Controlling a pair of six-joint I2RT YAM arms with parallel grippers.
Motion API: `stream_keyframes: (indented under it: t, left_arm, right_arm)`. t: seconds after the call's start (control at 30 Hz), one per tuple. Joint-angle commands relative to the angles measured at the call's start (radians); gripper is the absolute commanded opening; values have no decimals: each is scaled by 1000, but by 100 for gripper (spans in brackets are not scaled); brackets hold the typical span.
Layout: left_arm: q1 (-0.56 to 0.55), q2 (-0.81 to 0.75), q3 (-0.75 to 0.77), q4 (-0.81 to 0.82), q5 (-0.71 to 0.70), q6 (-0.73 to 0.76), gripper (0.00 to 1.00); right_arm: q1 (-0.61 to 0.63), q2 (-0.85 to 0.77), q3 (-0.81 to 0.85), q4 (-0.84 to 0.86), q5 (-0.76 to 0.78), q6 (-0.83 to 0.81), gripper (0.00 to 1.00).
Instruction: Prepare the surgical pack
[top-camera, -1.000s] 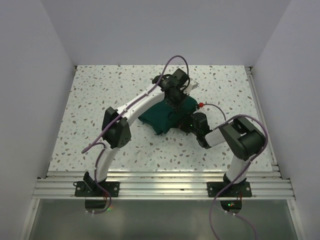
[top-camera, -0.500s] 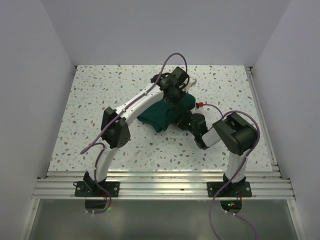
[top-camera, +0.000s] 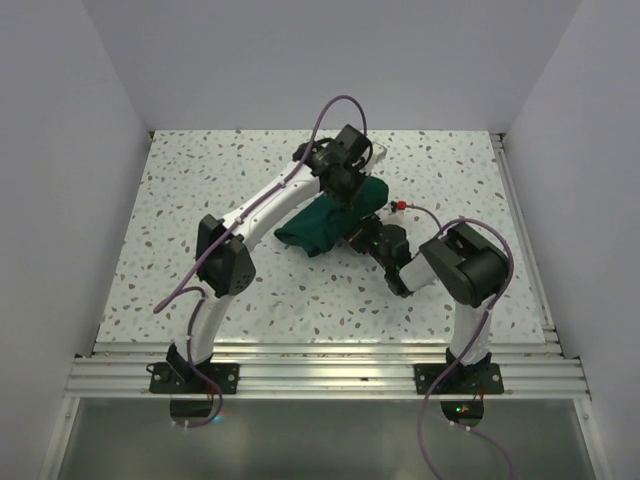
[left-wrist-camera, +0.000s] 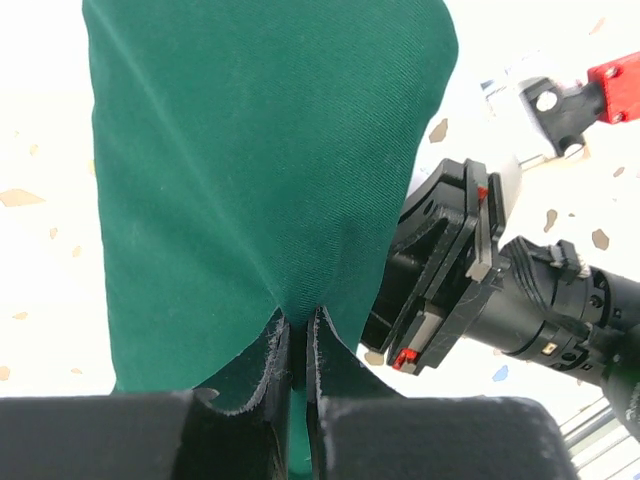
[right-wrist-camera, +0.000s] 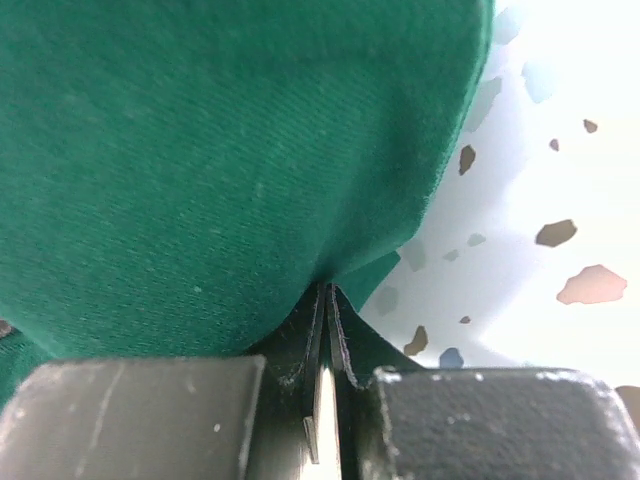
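Top: dark green drape (top-camera: 318, 222) sits bunched mid-table (top-camera: 200, 180). Left gripper (top-camera: 347, 192) is at its far edge, right gripper (top-camera: 366, 236) at its near-right edge; finger gap unreadable here. Left wrist: fingers pinch a drape fold tight, cloth smooth, right gripper just beside. Right wrist: fingers nip a drape edge.
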Motion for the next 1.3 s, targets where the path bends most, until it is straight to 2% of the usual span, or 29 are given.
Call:
stream_keyframes:
  t: [0.0, 0.2, 0.43, 0.63, 0.97, 1.27]
  left_arm:
    - [-23, -81, 26, 127, 75, -34, 0]
    - [-23, -75, 7, 142, 93, -39, 0]
    - [-32, -115, -136, 228, 124, -50, 0]
    - [-40, -153, -230, 278, 132, -57, 0]
    - [-43, -193, -240, 274, 149, -54, 0]
    - [-69, -190, -392, 409, 195, -86, 0]
  right_arm:
    - [37, 6, 4, 169, 22, 75, 5]
    - [64, 3, -39, 122, 65, 71, 5]
    - [64, 27, -128, 195, 100, 66, 6]
    - [61, 9, -206, 188, 172, 51, 7]
    - [51, 0, -149, 114, 181, 0, 7]
    - [51, -57, -194, 48, 195, -6, 9]
